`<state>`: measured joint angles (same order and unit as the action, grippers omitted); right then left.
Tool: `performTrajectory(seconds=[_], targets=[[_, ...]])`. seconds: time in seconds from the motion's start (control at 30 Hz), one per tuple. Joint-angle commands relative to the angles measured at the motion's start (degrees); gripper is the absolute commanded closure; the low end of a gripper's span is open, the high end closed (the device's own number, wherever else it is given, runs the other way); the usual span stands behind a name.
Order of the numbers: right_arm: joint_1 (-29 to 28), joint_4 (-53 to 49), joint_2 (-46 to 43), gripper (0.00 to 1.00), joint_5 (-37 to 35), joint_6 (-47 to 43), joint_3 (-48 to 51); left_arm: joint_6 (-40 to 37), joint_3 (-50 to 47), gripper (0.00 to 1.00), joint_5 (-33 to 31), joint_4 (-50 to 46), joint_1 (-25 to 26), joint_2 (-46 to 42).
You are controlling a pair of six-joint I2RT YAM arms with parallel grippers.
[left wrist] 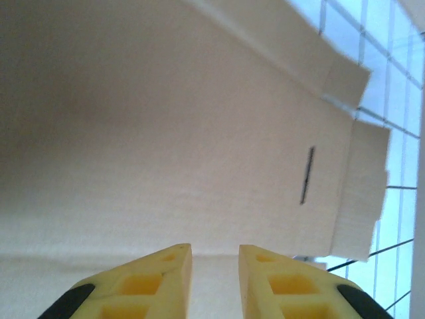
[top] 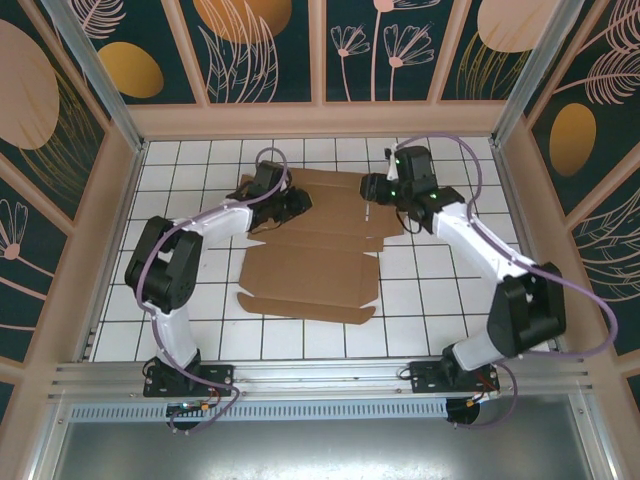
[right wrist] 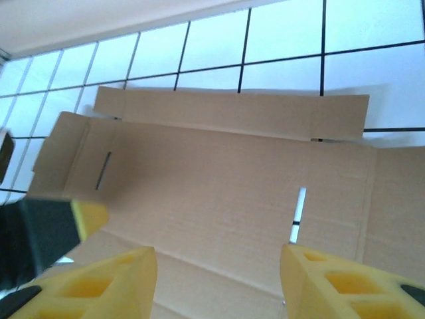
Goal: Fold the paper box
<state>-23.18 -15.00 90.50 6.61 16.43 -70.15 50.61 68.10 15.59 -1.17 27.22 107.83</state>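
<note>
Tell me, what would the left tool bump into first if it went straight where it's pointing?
Most likely the paper box: its brown panel lies right ahead of the left tool. How close it is, I can't tell.

My arms (top: 190,250): white links, black joints, purple cables (top: 575,285) looping off, chunky yellow fingers (left wrist: 153,286) trimmed black.

Bright even light; left wrist view washed out, paper box (left wrist: 199,133) soft and hazy.
</note>
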Motion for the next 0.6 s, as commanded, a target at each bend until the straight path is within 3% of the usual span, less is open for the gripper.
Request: performTrajectory(seconds=[0.0,0.1,0.3,0.57], targets=[[0.14,-2.15,8.16,0.48,4.34,-1.86,-3.79,2.44,-1.78,0.75,-0.87,-0.4,0.11,0.88],[-0.38,-3.04,14.95,0.49,6.75,-1.75,-7.42,3.14,-0.9,0.76,-0.87,-1.24,0.04,3.14],[-0.76,-5.28,24.51,0.5,1.32,-5.06,-10.54,5.55,-2.55,0.78,-0.1,0.2,0.01,5.69],[0.01,-5.88,28.02,0.52,-1.66,-5.55,-9.76,8.3,-4.38,0.79,0.85,1.08,-3.02,8.28]])
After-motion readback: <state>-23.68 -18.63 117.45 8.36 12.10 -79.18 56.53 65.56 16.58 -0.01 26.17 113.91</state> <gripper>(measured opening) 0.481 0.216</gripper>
